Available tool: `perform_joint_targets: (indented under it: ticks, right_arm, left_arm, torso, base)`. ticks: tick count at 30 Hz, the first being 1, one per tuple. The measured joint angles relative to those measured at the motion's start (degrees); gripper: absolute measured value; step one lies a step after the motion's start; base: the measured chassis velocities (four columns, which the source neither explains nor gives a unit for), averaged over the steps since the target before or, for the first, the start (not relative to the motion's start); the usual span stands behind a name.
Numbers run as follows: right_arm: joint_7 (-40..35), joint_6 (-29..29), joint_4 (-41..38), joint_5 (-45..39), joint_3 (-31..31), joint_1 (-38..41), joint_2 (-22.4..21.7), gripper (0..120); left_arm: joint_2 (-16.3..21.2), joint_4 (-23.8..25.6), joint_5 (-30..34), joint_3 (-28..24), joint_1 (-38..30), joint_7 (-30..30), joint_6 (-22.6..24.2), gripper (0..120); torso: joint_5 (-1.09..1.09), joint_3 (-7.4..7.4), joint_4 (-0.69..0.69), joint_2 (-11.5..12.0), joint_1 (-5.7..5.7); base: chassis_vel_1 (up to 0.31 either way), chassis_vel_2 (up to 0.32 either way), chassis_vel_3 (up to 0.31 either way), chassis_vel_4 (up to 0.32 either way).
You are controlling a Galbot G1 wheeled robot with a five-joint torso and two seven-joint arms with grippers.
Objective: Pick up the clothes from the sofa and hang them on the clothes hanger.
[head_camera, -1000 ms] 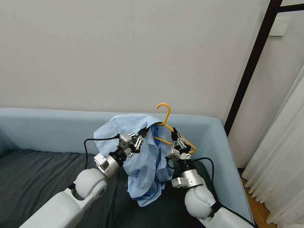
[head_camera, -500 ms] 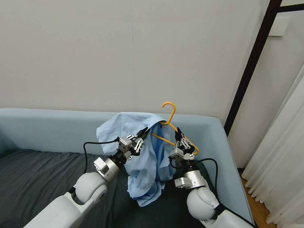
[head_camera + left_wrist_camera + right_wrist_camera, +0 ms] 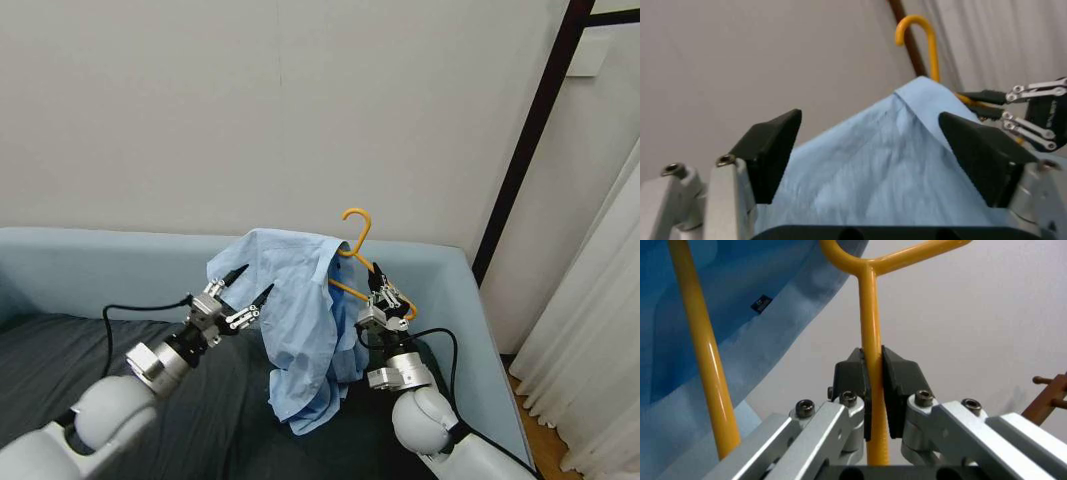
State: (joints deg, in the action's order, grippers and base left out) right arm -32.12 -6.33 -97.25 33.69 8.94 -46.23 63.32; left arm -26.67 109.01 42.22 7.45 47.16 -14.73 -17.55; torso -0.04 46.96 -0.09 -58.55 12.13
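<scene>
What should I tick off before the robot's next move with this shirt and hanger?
1. Right gripper shut on yellow plastic hanger: ok.
2. Left gripper open: ok.
3. Left gripper clear of light blue shirt: cannot tell.
4. Shirt over both hanger arms: not ok, the arm by the right gripper is bare.
5. Hanger hook uncovered: ok.
6. Shirt hem off the dark sofa cushion: cannot tell.

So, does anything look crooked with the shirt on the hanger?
Yes. The shirt hangs lopsided. It is bunched over the side of the hanger nearer the left gripper, which is open beside it. The hanger's other arm, which the right gripper clamps, is bare.
</scene>
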Motion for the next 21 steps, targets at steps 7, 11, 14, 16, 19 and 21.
perform_joint_targets:
  ticks: [7, 11, 14, 16, 19, 21]
  right_arm:
    - [0.0, 1.9, 0.9, 2.5, 1.7, -0.2, 1.1, 5]
    - [0.0, 2.6, 1.0, 3.9, 1.3, -1.4, 1.5, 5]
    - [0.0, 3.9, 1.1, 5.8, -0.6, -3.3, 1.6, 5]
    - [0.0, 4.4, 1.3, 6.3, -1.1, -3.6, 1.6, 5]
    - [0.0, 5.1, 1.5, 6.8, -2.3, -4.4, 1.5, 5]
    - [0.0, 5.3, 1.5, 7.1, -2.8, -4.5, 1.4, 5]
  left_arm:
    - [-1.9, -18.1, 8.7, -12.0, -23.8, -28.7, 0.0, 100]
    - [-7.6, -29.2, 9.1, -21.0, -37.7, -43.2, 2.2, 100]
    - [-14.2, -37.3, 8.5, -28.3, -45.6, -51.3, 4.5, 100]
    - [-16.0, -39.9, 7.5, -29.7, -47.6, -53.7, 5.1, 100]
    - [-21.7, -49.0, 2.1, -32.0, -52.6, -59.7, 6.3, 100]
    - [-23.2, -51.3, 0.9, -32.2, -53.8, -60.5, 6.4, 100]
  torso:
    - [-0.05, 0.01, 0.06, 0.0, 0.00]
    - [0.02, 0.01, 0.00, 0.0, 0.00]
    - [-0.01, 0.02, -0.02, 0.0, 0.01]
    - [0.00, 0.02, -0.04, 0.0, 0.02]
    - [0.01, 0.02, 0.02, 0.0, 0.02]
    - [0.00, 0.02, 0.06, 0.0, 0.02]
  base:
    - [0.000, 0.000, 0.000, 0.000]
    - [0.000, 0.000, 0.000, 0.000]
    - [0.000, 0.000, 0.000, 0.000]
    - [0.000, 0.000, 0.000, 0.000]
    - [0.000, 0.000, 0.000, 0.000]
    - [0.000, 0.000, 0.000, 0.000]
